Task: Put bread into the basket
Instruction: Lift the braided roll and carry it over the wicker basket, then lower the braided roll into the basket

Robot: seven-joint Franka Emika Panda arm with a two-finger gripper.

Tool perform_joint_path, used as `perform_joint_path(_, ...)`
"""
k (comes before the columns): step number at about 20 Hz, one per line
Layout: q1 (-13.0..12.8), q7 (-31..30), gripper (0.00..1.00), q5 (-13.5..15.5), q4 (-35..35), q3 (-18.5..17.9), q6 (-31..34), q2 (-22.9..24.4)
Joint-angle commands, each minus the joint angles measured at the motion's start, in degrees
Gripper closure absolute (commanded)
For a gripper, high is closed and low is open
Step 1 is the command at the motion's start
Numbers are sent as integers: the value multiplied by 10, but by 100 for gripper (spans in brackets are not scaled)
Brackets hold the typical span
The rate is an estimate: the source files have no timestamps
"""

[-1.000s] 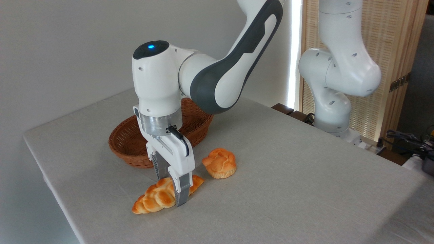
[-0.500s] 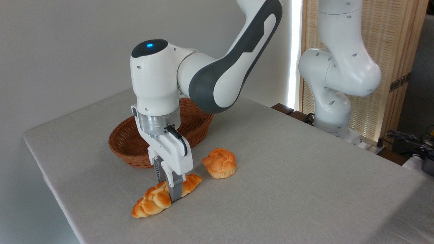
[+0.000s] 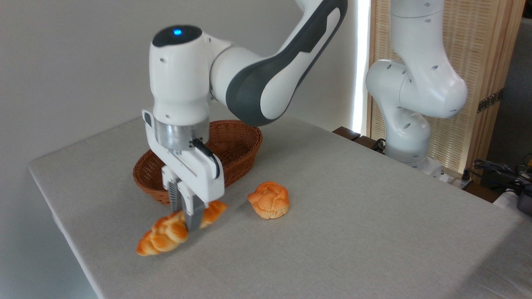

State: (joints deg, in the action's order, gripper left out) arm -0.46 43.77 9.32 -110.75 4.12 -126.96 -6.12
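Note:
The bread [image 3: 166, 234], a long braided golden-orange loaf, hangs tilted just above the table with its left end lower. My gripper [image 3: 187, 222] is shut on the bread near its middle, fingers pointing down. The basket [image 3: 232, 143], oval reddish-brown wicker, sits on the table right behind the gripper, and the arm's wrist hides part of its front. The basket's visible inside holds nothing.
A short round knotted bun [image 3: 269, 199] lies on the grey table [image 3: 353, 232] to the right of the gripper. The table's left edge runs close to the loaf's lower end. A second white robot arm [image 3: 409, 104] stands at the back right.
The gripper closed on the bread, then lifted it off the table and carried it left and slightly up. The bun and basket stayed put.

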Motion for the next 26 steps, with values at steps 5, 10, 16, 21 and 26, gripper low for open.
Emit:
perform_joint_path(5,2,3,86,24,26,26,125,84)
perform_joint_path(10,-4,-12,83,42,23,67,250,150)
perform_joint_path(16,-19,-57,60,61,-2,129,182,103)
perform_joint_path(21,-23,-57,0,61,-6,135,158,81)
perform_joint_path(26,-23,-58,0,62,-9,145,141,67)
